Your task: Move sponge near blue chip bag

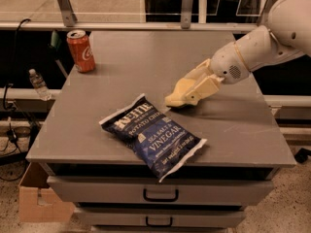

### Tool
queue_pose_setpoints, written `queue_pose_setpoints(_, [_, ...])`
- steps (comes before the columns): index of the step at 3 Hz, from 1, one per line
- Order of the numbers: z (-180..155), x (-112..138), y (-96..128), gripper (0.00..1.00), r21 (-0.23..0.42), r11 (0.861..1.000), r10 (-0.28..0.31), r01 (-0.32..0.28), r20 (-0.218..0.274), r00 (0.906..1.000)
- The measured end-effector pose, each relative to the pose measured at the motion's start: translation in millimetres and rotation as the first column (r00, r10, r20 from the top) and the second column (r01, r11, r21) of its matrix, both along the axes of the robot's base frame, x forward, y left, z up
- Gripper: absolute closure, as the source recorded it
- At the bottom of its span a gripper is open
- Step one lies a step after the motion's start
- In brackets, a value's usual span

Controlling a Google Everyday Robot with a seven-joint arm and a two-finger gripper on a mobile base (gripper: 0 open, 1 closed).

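The near bag (pixel 154 136) reads "Kettle Potato Chips" and "Sea Salt & Vinegar". The far-left can (pixel 81 51) carries Coca-Cola script. Just beyond the bag, the end effector (pixel 192 92) grips the sponge (pixel 174 100).

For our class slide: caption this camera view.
Cream gripper holds a pale yellow soft sponge close beside the crinkly navy chip bag.
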State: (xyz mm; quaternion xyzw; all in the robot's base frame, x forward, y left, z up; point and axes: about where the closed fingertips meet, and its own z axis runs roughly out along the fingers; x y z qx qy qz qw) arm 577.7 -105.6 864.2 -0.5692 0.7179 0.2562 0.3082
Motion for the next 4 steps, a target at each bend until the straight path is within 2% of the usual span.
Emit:
queue_pose_setpoints(1, [-7,-24,12,0.84,-0.013,0.997,0.070,-0.071,-0.043,0.9966])
queue_pose_setpoints(2, [-11,-35,18,0.59,-0.023,0.993,0.117,-0.119,-0.069,0.9907])
queue_pose_setpoints(4, [-14,-39,19,0.12,-0.039,0.987,0.149,-0.153,-0.085,0.9851])
